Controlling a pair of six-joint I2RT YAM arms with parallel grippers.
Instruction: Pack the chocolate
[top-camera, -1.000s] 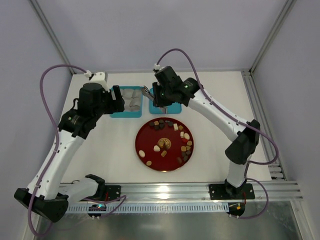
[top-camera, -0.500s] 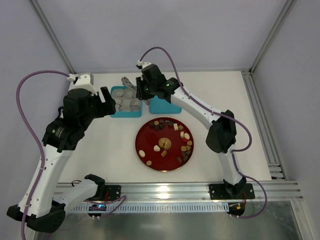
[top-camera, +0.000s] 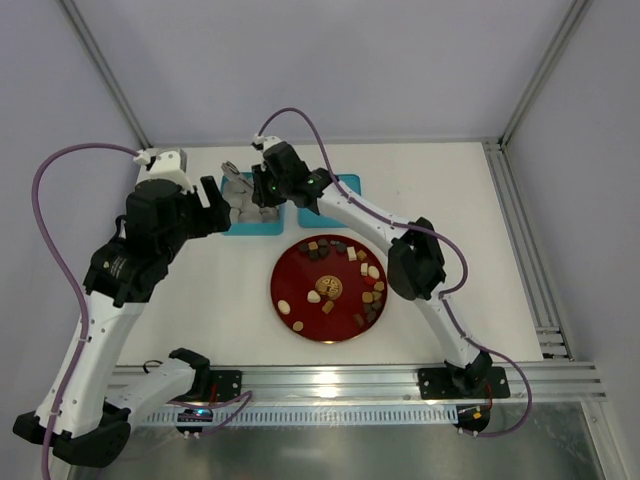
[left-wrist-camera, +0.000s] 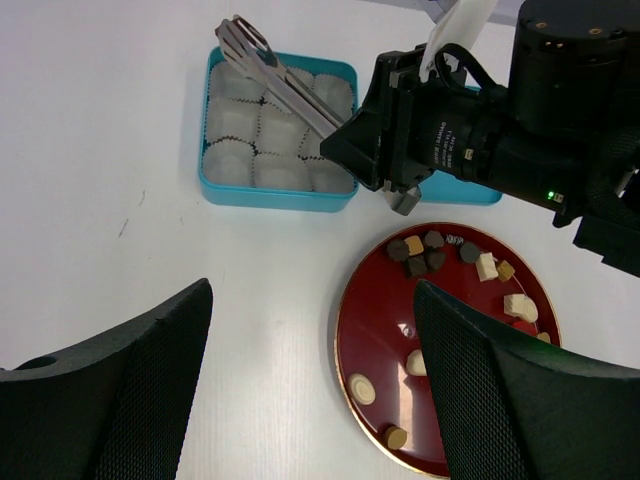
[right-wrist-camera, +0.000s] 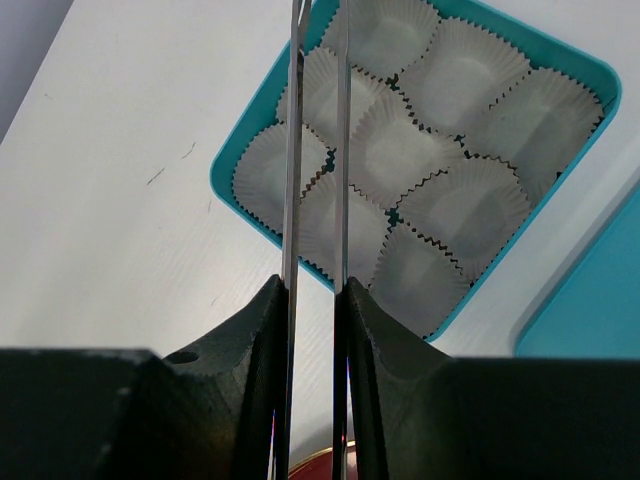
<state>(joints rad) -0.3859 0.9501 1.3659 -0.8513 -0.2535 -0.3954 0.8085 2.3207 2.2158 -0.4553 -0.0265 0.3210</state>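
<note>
R claw (right-wrist-camera: 312, 290), clamped on tongs (left-wrist-camera: 285, 80), has swung left over the cup tray (left-wrist-camera: 275, 198) at table's (top-camera: 450, 200) far edge. L claw (left-wrist-camera: 310, 310) gapes empty. Cups (right-wrist-camera: 460, 70) look bare, chocolate (top-camera: 322, 247) still on plate (top-camera: 300, 285): packing barely begun.

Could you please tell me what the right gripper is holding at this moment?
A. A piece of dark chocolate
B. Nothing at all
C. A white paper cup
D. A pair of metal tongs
D: the right gripper is shut on the metal tongs, whose two blades reach out over the teal box of empty paper cups.
</note>
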